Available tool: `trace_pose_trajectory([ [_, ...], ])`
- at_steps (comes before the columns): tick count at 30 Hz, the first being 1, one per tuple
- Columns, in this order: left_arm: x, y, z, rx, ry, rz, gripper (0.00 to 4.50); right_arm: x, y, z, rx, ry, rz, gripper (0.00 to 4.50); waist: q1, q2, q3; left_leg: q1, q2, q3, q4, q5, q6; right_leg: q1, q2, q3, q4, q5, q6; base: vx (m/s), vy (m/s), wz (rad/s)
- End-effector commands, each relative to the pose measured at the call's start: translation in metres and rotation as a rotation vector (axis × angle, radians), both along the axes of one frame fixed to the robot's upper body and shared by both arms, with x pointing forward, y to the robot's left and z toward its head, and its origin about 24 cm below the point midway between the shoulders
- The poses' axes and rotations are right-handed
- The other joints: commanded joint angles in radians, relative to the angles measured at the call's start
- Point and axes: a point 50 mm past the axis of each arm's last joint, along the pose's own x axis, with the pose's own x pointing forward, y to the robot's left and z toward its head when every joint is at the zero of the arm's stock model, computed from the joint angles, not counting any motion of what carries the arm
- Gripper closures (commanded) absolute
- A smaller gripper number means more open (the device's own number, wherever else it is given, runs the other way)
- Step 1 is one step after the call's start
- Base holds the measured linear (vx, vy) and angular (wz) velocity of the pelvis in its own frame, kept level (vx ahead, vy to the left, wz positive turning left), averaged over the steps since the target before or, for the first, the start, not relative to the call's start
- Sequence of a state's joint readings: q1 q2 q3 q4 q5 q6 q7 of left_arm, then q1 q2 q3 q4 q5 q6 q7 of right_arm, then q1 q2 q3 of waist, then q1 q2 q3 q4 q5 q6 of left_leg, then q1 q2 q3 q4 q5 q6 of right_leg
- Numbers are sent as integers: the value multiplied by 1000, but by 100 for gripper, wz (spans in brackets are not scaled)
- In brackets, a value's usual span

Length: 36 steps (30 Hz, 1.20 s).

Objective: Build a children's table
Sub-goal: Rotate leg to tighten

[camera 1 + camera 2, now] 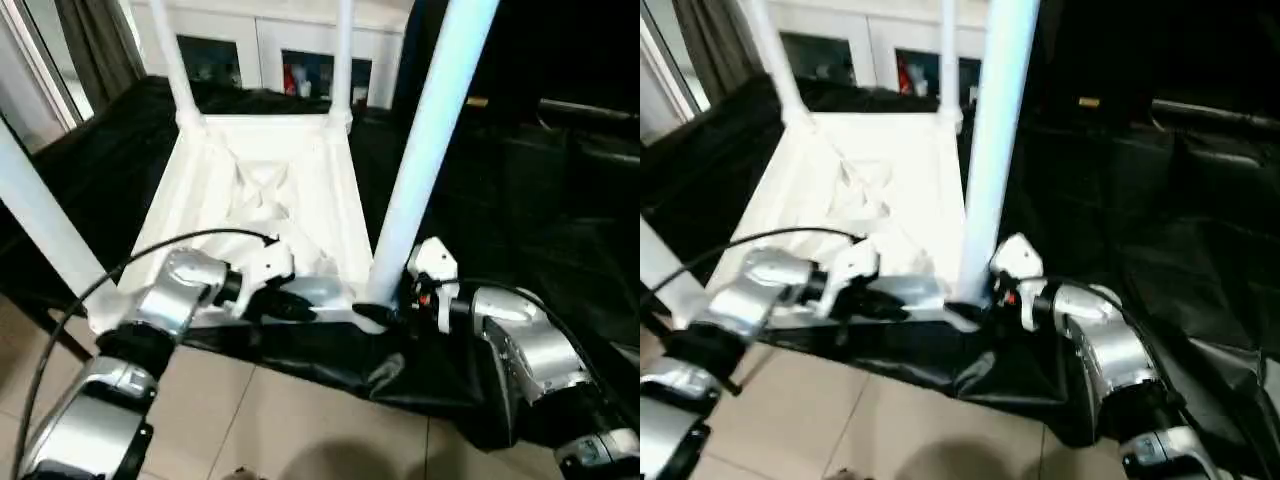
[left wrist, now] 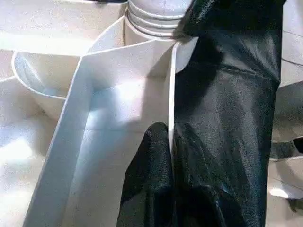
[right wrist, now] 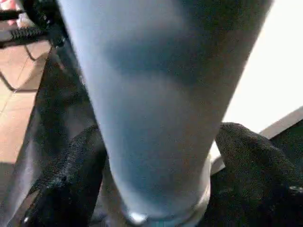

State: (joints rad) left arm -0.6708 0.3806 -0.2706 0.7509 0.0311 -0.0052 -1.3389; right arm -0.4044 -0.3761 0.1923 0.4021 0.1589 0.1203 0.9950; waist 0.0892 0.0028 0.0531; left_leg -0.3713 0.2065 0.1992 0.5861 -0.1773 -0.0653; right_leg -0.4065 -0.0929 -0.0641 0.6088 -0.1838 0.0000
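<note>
The children's table lies upside down on a black cloth, its ribbed white top (image 1: 262, 200) facing up. Legs stand upright in its corner sockets: two far ones (image 1: 172, 60) (image 1: 343, 50), a near left one (image 1: 40, 225) and a near right one (image 1: 425, 140). My left gripper (image 2: 170, 137) is shut on the thin front rim (image 2: 171, 85) of the top, close to the near right socket. My right gripper (image 3: 161, 156) is open at the foot of the near right leg (image 3: 161, 94), one black finger (image 3: 71, 179) on each side of the tube.
A white cabinet with glass doors (image 1: 300, 60) stands behind the table. Black cloth (image 1: 520, 220) drapes the support and spreads to the right. Tiled floor (image 1: 260, 420) lies below the front edge. A black cable (image 1: 150, 250) loops over my left forearm.
</note>
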Motion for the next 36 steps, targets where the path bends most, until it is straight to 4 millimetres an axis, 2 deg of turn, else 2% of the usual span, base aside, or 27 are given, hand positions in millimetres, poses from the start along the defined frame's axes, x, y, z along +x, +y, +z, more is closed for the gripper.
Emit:
trace_pose_trajectory([
  [1, -1, 5, 0, -23, 20, 9, 450, 1, -9, 0, -28, 11, -28, 113, 0, -9, -63, 14, 30, -11, -71, -227, 35, 46, -53, 42, -70, -206, -233, 0, 0, 0],
  [4, -1, 4, 1, -32, 17, 14, 450, 2, -8, 0, -17, 16, -24, 131, -1, -12, -63, 13, 28, -11, -70, -226, 31, 47, -54, 43, -71, -215, -225, 0, 0, 0],
  [6, -1, 4, 2, -37, 15, 15, 450, 2, -8, 1, -13, 17, -21, 154, 0, -9, -65, 13, 28, -11, -68, -207, 33, 48, -52, 43, -67, -183, -230, 0, 0, 0],
  [13, -2, 3, 1, -41, 33, -1, 450, 1, -7, 0, 24, 28, -30, 176, 0, -11, -65, 13, 27, -11, -67, -201, 38, 49, -51, 42, -66, -175, -238, 0, 0, 0],
  [16, 0, -4, -3, -38, 31, 33, 450, 5, -6, -7, 55, 22, -143, 180, -3, -9, -65, 11, 26, -11, -67, -201, 34, 48, -53, 42, -66, -168, -240, 0, 0, 0],
  [18, 5, -14, -7, -34, 7, 94, 450, 10, -3, -15, 68, 23, -271, 181, -9, -10, -63, 11, 23, -13, -70, -222, 19, 48, -54, 42, -72, -208, -233, 0, 0, 0],
  [19, 8, -24, -10, -31, -14, 139, 450, 12, 1, -21, 73, 36, -365, 181, -12, -7, -59, 15, 23, -13, -73, -246, 6, 43, -53, 42, -79, -259, -222, 0, 0, 0],
  [20, 14, -43, -14, -23, -35, 215, 450, 16, 11, -30, 86, 53, -519, 182, -16, -7, -56, 19, 21, -14, -75, -283, -9, 41, -53, 41, -87, -328, -203, 0, 0, 0],
  [21, 14, -43, -14, -23, -35, 215, 450, 16, 11, -30, 86, 53, -519, 182, -17, -4, -56, 22, 22, -16, -76, -294, -17, 38, -55, 42, -89, -353, -196, 0, 0, 0],
  [22, 15, -52, -16, -21, -32, 231, 450, 17, 17, -33, 95, 65, -580, 182, -16, -2, -57, 25, 21, -19, -75, -304, -22, 40, -57, 41, -93, -384, -182, 0, 0, 0],
  [23, 15, -57, -16, -20, -27, 235, 450, 18, 20, -34, 101, 72, -611, 182, -21, -4, -56, 22, 20, -19, -78, -308, -22, 39, -54, 42, -96, -393, -174, 0, 0, 0],
  [24, 15, -63, -17, -22, -27, 248, 450, 19, 23, -34, 95, 69, -643, 182, -21, 3, -56, 25, 19, -20, -78, -320, -21, 38, -54, 41, -99, -408, -165, 0, 0, 0],
  [25, 16, -70, -17, -21, -30, 261, 450, 21, 28, -35, 99, 71, -680, 182, -24, 0, -56, 22, 19, -20, -79, -321, -19, 38, -53, 41, -100, -403, -163, 0, 0, 0],
  [26, 17, -84, -18, -16, -43, 288, 450, 24, 38, -34, 89, 55, -721, 182, -27, 10, -56, 22, 19, -20, -79, -324, -25, 35, -51, 42, -99, -393, -163, 0, 0, 0],
  [27, 17, -84, -18, -16, -43, 288, 450, 24, 38, -34, 89, 55, -721, 182, -32, 3, -56, 26, 16, -21, -79, -341, -28, 35, -49, 39, -104, -413, -157, 0, 0, 0],
  [28, 17, -91, -19, -11, -52, 301, 450, 26, 44, -33, 82, 42, -741, 182, -30, 2, -58, 26, 16, -21, -78, -340, -25, 37, -50, 38, -103, -414, -156, 0, 0, 0],
  [29, 17, -100, -19, -7, -64, 300, 450, 28, 54, -30, 78, 17, -739, 182, -32, 7, -58, 24, 15, -20, -77, -335, -24, 36, -50, 40, -103, -408, -156, 0, 0, 0],
  [30, 16, -103, -18, -11, -70, 285, 450, 29, 59, -26, 81, -10, -717, 182, -33, 4, -58, 23, 14, -21, -78, -335, -17, 37, -49, 39, -106, -402, -154, 0, 0, 0],
  [31, 16, -103, -18, -11, -70, 285, 450, 29, 59, -26, 81, -10, -717, 182, -32, 4, -59, 22, 14, -20, -78, -332, -10, 39, -49, 39, -106, -396, -152, 0, 0, 0],
  [32, 17, -103, -16, -20, -69, 275, 450, 29, 61, -23, 110, -20, -688, 182, -33, -2, -60, 17, 15, -20, -78, -320, 0, 41, -49, 40, -104, -381, -152, 0, 0, 0],
  [33, 17, -103, -16, -20, -69, 275, 450, 29, 61, -23, 110, -20, -688, 182, -31, 1, -61, 18, 15, -20, -78, -315, 5, 41, -50, 39, -103, -376, -153, 0, 0, 0],
  [34, 18, -99, -12, -34, -71, 265, 450, 28, 59, -18, 169, -30, -656, 182, -31, -3, -62, 17, 16, -19, -77, -309, 13, 41, -50, 40, -103, -364, -156, 0, 0, 0],
  [35, 20, -94, -11, -37, -66, 269, 450, 28, 56, -15, 175, -50, -629, 127, -29, -3, -63, 16, 17, -19, -77, -299, 20, 42, -51, 41, -100, -348, -161, 0, 0, 0],
  [36, 21, -91, -10, -37, -70, 266, 450, 28, 54, -13, 177, -58, -612, 113, -28, -2, -63, 15, 17, -19, -77, -292, 23, 43, -51, 40, -98, -338, -164, 0, 0, 0],
])
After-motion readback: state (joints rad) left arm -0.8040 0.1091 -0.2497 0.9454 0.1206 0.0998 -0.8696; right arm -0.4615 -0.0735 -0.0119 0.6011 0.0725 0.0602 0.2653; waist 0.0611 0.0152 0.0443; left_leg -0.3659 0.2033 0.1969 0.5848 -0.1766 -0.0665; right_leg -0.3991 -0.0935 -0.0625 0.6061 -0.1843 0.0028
